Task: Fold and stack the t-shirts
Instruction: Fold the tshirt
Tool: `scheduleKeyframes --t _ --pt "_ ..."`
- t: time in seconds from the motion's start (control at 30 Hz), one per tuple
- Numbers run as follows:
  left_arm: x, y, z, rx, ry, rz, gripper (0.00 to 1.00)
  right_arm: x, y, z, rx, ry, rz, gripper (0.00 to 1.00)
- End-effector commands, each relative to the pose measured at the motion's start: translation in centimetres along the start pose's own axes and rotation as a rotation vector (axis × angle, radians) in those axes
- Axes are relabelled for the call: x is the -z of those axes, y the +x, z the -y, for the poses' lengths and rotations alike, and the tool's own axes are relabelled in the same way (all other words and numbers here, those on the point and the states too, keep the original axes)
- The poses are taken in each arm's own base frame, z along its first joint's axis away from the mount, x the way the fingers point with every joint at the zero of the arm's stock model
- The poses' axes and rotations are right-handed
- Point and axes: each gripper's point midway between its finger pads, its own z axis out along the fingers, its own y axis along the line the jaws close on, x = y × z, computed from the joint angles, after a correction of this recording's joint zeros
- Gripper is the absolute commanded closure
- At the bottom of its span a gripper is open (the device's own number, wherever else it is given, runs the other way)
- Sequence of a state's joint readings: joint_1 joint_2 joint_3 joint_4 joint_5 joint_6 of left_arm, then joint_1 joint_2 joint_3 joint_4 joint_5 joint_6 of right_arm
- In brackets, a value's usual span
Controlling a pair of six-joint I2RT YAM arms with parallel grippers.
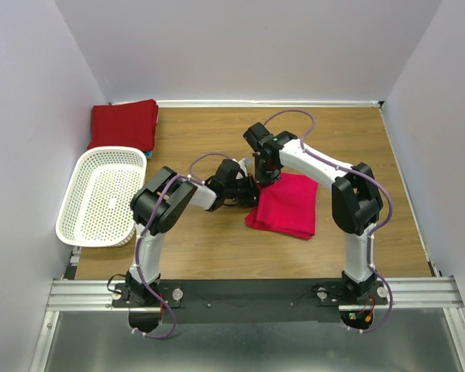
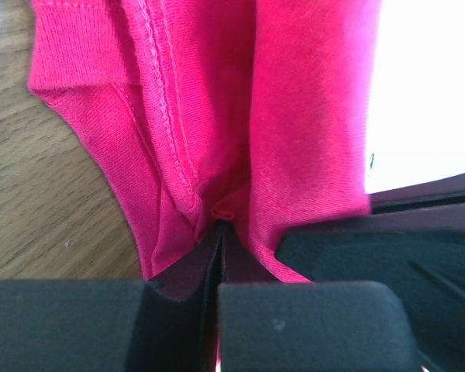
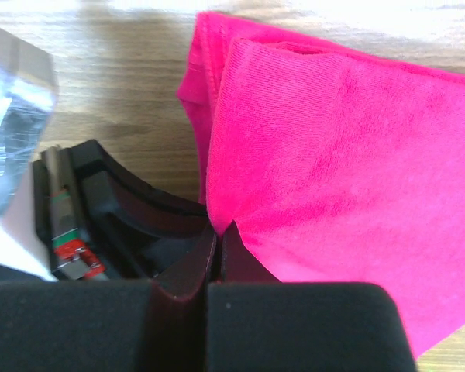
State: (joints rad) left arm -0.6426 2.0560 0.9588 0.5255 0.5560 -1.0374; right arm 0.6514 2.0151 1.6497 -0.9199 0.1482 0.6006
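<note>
A crimson-pink t-shirt (image 1: 288,205) lies folded at the table's middle. My left gripper (image 1: 250,194) is shut on its left edge; the left wrist view shows the pink fabric (image 2: 217,116) bunched into the closed jaws. My right gripper (image 1: 265,177) is shut on the shirt's far-left corner; the right wrist view shows the pink cloth (image 3: 333,163) pinched at the jaw tips. A darker red t-shirt (image 1: 125,123) lies folded at the far left, with a teal edge (image 1: 148,152) showing beneath it.
A white perforated plastic basket (image 1: 103,194) stands at the left, just in front of the red shirt. The wooden table (image 1: 217,248) is walled on three sides. The two grippers are close together, and the left gripper's body (image 3: 108,225) shows in the right wrist view.
</note>
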Motion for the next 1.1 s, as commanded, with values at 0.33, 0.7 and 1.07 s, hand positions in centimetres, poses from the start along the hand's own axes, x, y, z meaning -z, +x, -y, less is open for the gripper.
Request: scheduleKeyframes --t 0.33,0.7,1.07 --pt "-0.3 3.0 -4.2 0.061 -0.099 -0.080 0.93 0.4 0.0 -2.5 0.042 -0.065 0.008 1.00" --pt "-0.2 2.9 -4.0 0.059 -0.099 -0.071 0.92 0.1 0.6 -2.9 0.056 -0.091 0.007 0.96" --pt "0.2 2.2 -3.5 0.053 -0.103 -0.039 0.92 4.9 -0.7 -2.8 0.043 -0.163 0.120 0.57"
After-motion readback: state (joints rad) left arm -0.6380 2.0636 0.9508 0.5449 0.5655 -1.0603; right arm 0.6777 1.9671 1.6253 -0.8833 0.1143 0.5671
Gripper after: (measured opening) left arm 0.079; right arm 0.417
